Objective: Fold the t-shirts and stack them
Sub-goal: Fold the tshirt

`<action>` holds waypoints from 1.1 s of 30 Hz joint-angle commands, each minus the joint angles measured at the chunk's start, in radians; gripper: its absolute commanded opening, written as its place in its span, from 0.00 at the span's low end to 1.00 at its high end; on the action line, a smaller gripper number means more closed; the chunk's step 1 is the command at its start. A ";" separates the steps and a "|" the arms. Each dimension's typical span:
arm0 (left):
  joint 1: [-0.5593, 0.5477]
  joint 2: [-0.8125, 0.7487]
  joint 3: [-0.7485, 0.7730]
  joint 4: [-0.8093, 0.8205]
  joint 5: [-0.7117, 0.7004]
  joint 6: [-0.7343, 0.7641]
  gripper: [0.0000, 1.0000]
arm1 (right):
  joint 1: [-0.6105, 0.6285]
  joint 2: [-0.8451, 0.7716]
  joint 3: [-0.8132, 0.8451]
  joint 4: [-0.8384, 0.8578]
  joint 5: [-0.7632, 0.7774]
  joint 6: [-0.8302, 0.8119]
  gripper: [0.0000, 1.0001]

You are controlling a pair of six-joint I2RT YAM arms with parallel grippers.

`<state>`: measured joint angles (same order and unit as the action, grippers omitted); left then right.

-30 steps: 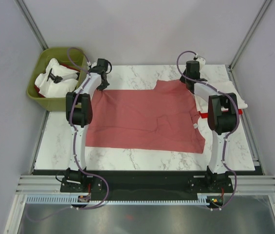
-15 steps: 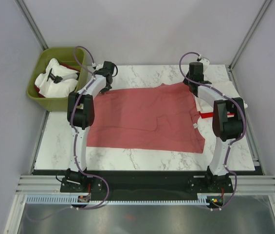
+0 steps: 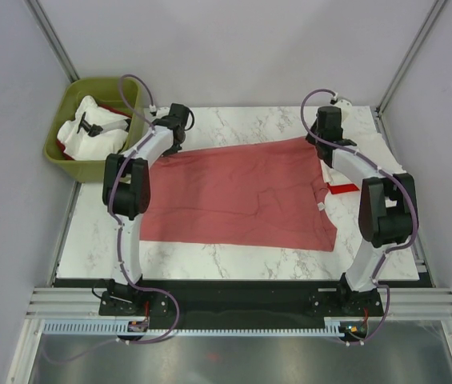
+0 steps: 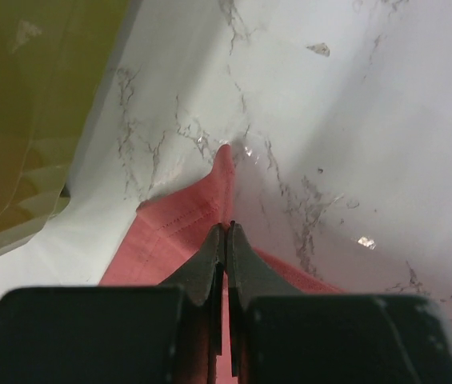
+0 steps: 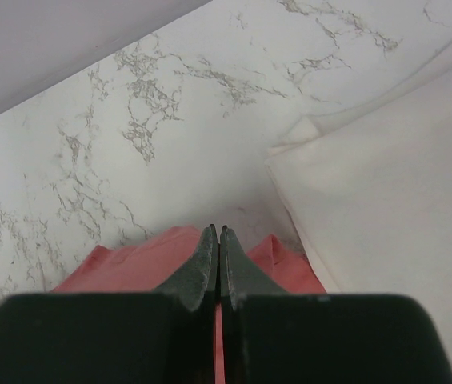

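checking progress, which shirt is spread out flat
The dusty salmon-red t-shirt, open across the table; the cream-white one lies folded at right, white cloth is bunched in the green bin.

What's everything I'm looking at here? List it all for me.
salmon t-shirt: one, dusty salmon-red, spread on the table
neck tag: one, white, at its right edge
cream shirt: one, cream-white, table's right side
red shirt: one, bright red, showing at the cream shirt's near edge
bin: one, olive green, off the far left corner
white cloth: heap, inside bin
table: one, white marble
left gripper, right gripper: black, each shut on a far shirt corner
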<state>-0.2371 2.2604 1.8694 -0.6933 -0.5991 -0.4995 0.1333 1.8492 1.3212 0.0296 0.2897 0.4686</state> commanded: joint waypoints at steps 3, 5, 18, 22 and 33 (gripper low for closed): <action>-0.005 -0.130 -0.100 0.055 -0.074 -0.025 0.02 | -0.006 -0.108 -0.069 0.027 0.012 0.008 0.00; -0.008 -0.163 -0.148 0.087 -0.071 -0.033 0.02 | -0.006 -0.137 -0.095 0.026 0.011 0.008 0.00; -0.024 -0.400 -0.444 0.257 -0.053 -0.122 0.02 | -0.003 -0.297 -0.229 0.007 -0.017 0.013 0.00; -0.025 -0.479 -0.570 0.346 -0.047 -0.154 0.02 | 0.000 -0.332 -0.269 0.006 -0.032 0.027 0.00; -0.025 -0.550 -0.696 0.451 -0.062 -0.205 0.02 | 0.019 -0.424 -0.405 0.024 -0.021 0.045 0.00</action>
<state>-0.2642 1.7897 1.1992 -0.3218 -0.6014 -0.6468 0.1448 1.4815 0.9520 0.0242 0.2485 0.4973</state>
